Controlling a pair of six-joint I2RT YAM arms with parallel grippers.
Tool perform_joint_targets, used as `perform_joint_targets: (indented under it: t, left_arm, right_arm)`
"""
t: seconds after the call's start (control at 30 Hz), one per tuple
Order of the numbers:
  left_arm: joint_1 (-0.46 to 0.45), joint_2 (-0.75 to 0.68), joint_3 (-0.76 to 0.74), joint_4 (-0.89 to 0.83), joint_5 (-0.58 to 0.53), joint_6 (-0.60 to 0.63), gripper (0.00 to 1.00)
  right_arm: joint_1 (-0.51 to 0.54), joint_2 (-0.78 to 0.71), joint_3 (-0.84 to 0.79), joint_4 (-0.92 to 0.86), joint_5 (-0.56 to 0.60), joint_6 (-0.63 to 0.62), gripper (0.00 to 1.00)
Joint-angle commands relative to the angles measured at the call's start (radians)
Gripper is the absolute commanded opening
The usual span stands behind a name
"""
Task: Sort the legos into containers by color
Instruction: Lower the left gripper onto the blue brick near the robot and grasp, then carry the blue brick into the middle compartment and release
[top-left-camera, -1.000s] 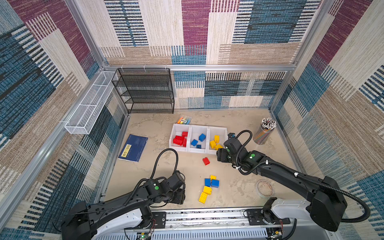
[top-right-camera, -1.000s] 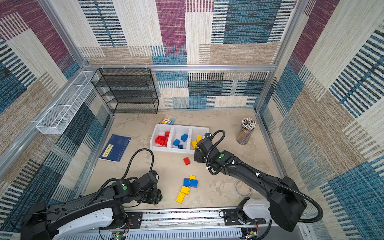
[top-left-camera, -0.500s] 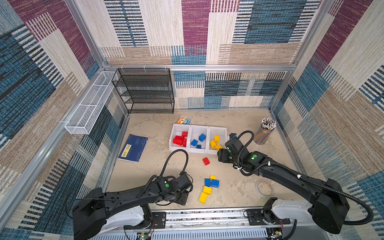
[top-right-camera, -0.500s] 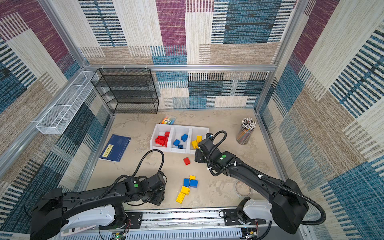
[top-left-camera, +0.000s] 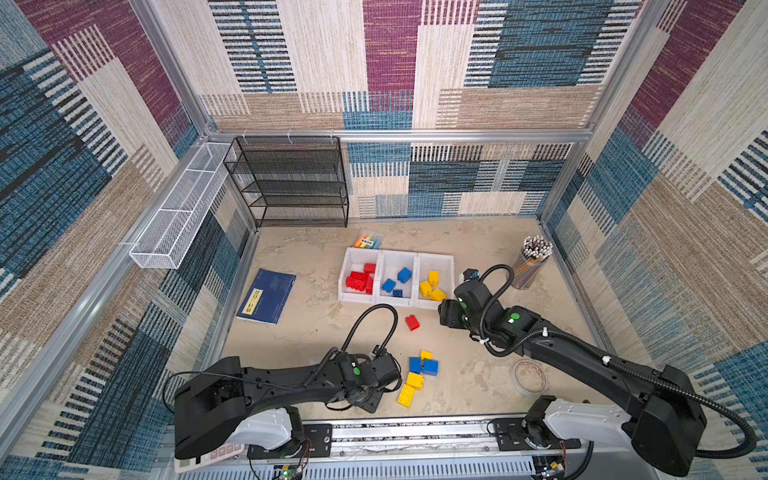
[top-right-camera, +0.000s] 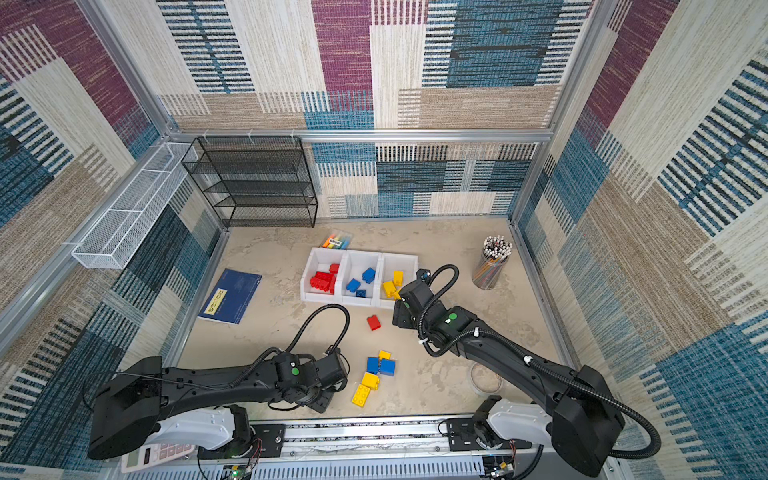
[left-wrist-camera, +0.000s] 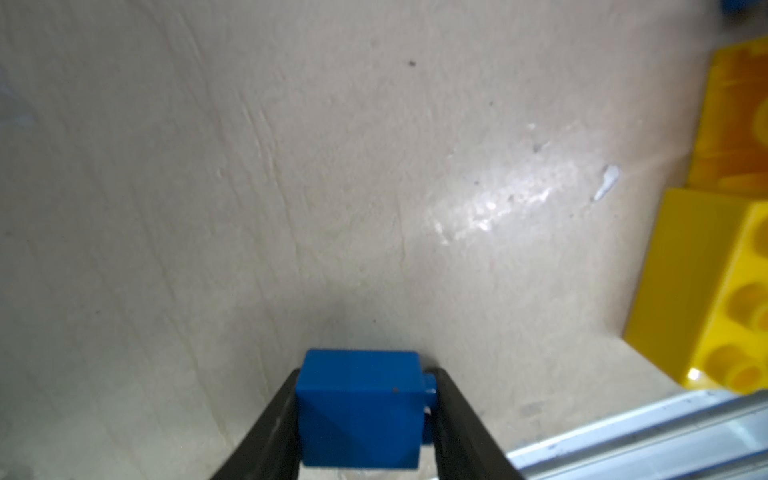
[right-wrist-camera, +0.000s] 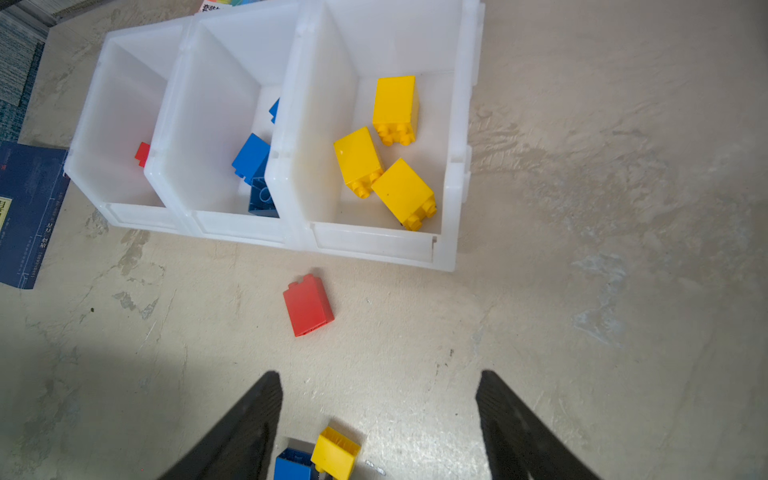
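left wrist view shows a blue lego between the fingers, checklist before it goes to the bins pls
1. Both left fingers touch the blue lego: ok.
2. Lego lifted off the table: cannot tell.
3. Room in the middle bin, only blue inside: ok.
4. Front of that bin free of the right gripper: ok, it hangs open before the yellow bin.
5. Low route free: not ok, the red lego lies before the bins; carry high.

Loose legos (top-left-camera: 429, 368) before the containers (top-left-camera: 397, 301), book (top-left-camera: 266, 296) left, pencil cup (top-left-camera: 528, 270) right, marker pack (top-left-camera: 369, 240) seemingly behind.
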Motion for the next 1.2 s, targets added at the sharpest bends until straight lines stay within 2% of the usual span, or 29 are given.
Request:
perform_joint_targets:
  t: [0.0, 0.23, 0.43, 0.57, 0.67, 0.8, 0.9, 1.17]
  left_arm:
    - [-0.002, 0.011, 0.009, 0.008, -0.031, 0.015, 0.48]
    - [-0.001, -0.012, 0.028, 0.077, -0.029, 0.026, 0.42]
    - [0.028, -0.001, 0.142, 0.072, -0.033, 0.082, 0.43]
    - [0.129, 0.019, 0.223, 0.094, -0.013, 0.165, 0.42]
    - [0.243, 0.065, 0.315, 0.107, 0.027, 0.258, 0.42]
    - [0.389, 0.197, 0.472, 0.128, 0.079, 0.375, 0.42]
    - [0.474, 0.331, 0.605, 0.129, 0.135, 0.414, 0.43]
    - [0.589, 0.65, 0.955, 0.076, 0.21, 0.462, 0.43]
  right_arm:
    - [0.001, -0.022, -0.008, -0.015, 0.025, 0.017, 0.76]
    - [0.001, -0.067, -0.03, -0.031, 0.047, 0.03, 0.76]
    - [0.001, -0.098, -0.041, -0.043, 0.067, 0.04, 0.76]
    - [0.001, -0.106, -0.039, -0.042, 0.073, 0.04, 0.75]
    - [0.001, -0.108, -0.033, -0.045, 0.077, 0.036, 0.75]
    - [0.001, -0.106, -0.027, -0.041, 0.089, 0.031, 0.74]
    - [0.001, -0.095, -0.028, -0.027, 0.084, 0.029, 0.74]
    - [-0.013, -0.033, 0.021, -0.034, 0.098, -0.017, 0.74]
